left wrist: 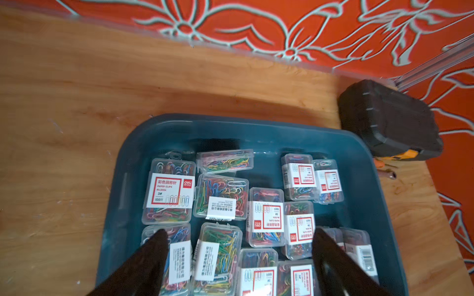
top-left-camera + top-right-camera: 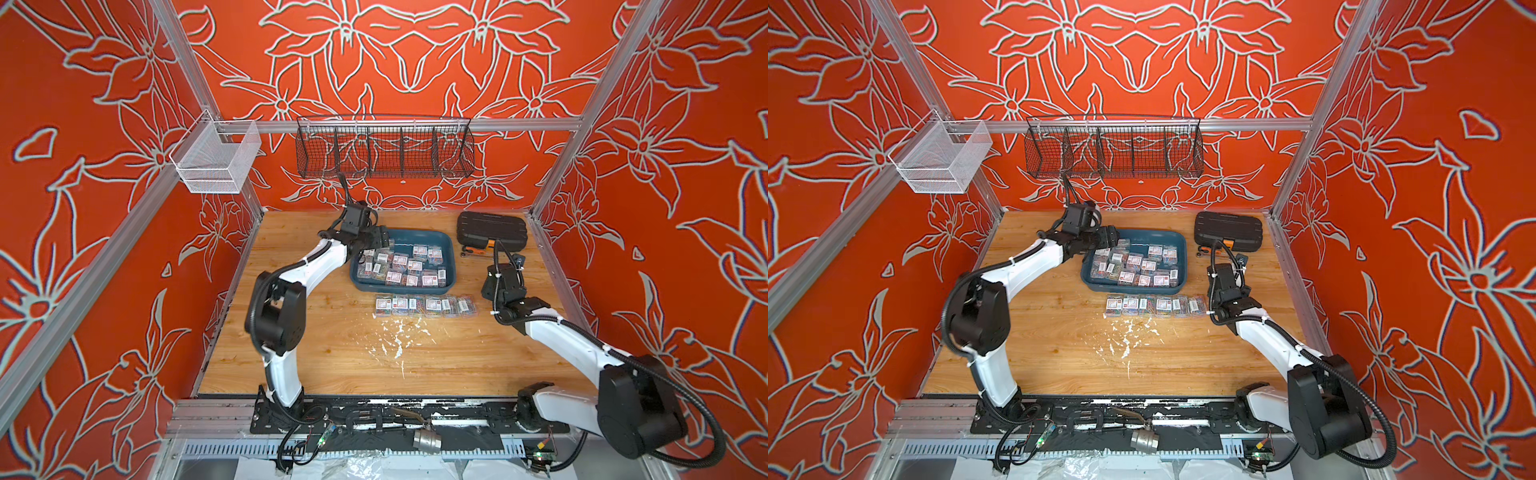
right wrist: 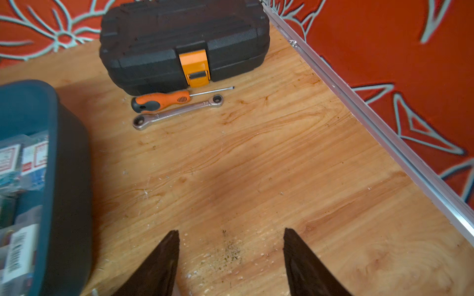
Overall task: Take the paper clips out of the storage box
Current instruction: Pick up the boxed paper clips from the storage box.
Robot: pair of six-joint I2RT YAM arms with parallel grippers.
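The storage box (image 2: 419, 235) (image 2: 1144, 233) (image 1: 230, 124) is a dark teal tray on the far middle of the wooden table. Several clear boxes of paper clips (image 2: 401, 262) (image 2: 1134, 262) (image 1: 169, 194) lie jumbled in it. More paper clips (image 2: 424, 305) (image 2: 1156, 306) stand in a row on the table just in front of the tray. My left gripper (image 1: 238, 230) (image 2: 377, 240) hangs open over the tray's left part, fingertips wide apart above several boxes, holding none. My right gripper (image 3: 230, 230) is open over bare wood to the right of the tray's wall (image 3: 69, 179).
A black ribbed case with an orange latch (image 2: 492, 228) (image 3: 179, 46) sits at the back right. An orange screwdriver (image 3: 164, 101) and a ratchet wrench (image 3: 177, 111) lie in front of it. A black wire basket (image 2: 384, 149) and a white mesh basket (image 2: 216, 162) hang on the rails.
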